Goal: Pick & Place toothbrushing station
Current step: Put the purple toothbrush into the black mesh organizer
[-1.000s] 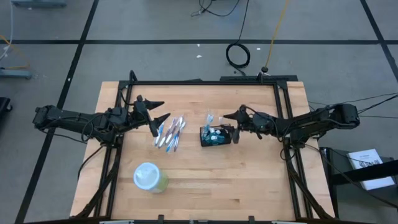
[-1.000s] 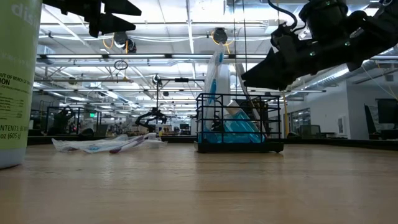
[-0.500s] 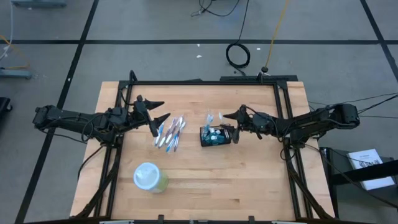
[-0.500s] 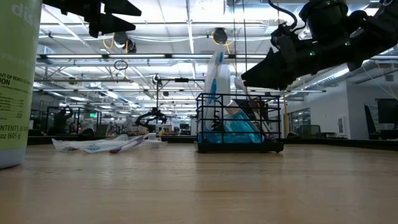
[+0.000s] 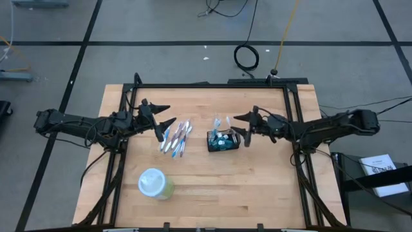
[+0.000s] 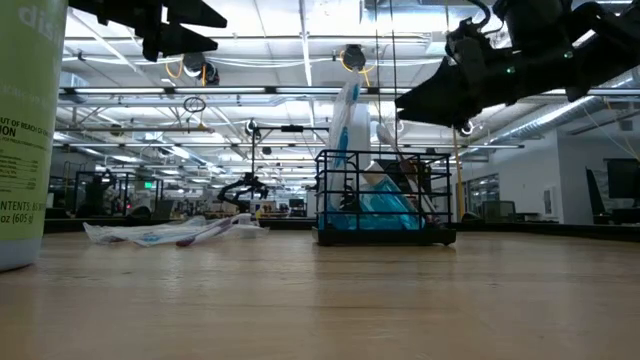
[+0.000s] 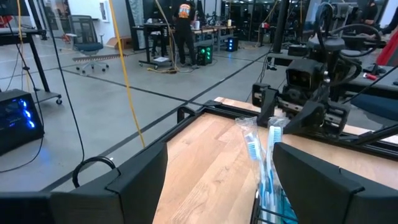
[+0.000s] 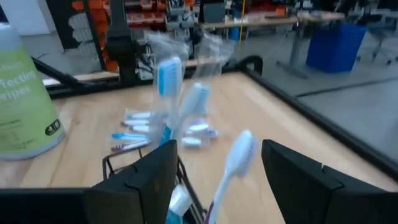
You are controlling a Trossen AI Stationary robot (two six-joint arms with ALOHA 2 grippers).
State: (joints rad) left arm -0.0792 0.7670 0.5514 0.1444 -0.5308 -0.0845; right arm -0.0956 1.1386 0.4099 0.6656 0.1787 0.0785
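Observation:
The toothbrushing station (image 5: pixel 223 142), a small black wire-mesh caddy, rests on its base near the table's middle (image 6: pixel 385 200). Several wrapped toothbrushes (image 8: pixel 168 93) stand in it. My right gripper (image 5: pixel 239 127) hovers open just right of the caddy and above its rim (image 6: pixel 430 100), touching nothing. More wrapped toothbrushes (image 5: pixel 176 138) lie loose on the table left of the caddy. My left gripper (image 5: pixel 165 114) waits open in the air by that pile's far-left side.
A round pale-green wipes canister with a whitish top (image 5: pixel 154 183) stands near the table's front left and fills the low view's left edge (image 6: pixel 25 130). Black frame rails (image 5: pixel 212 84) run along the table's edges. Bare wood lies in front of the caddy.
My right gripper has risen a little above the caddy and drawn slightly back toward the table's right edge, staying open. The caddy and its toothbrushes have stayed where they were.

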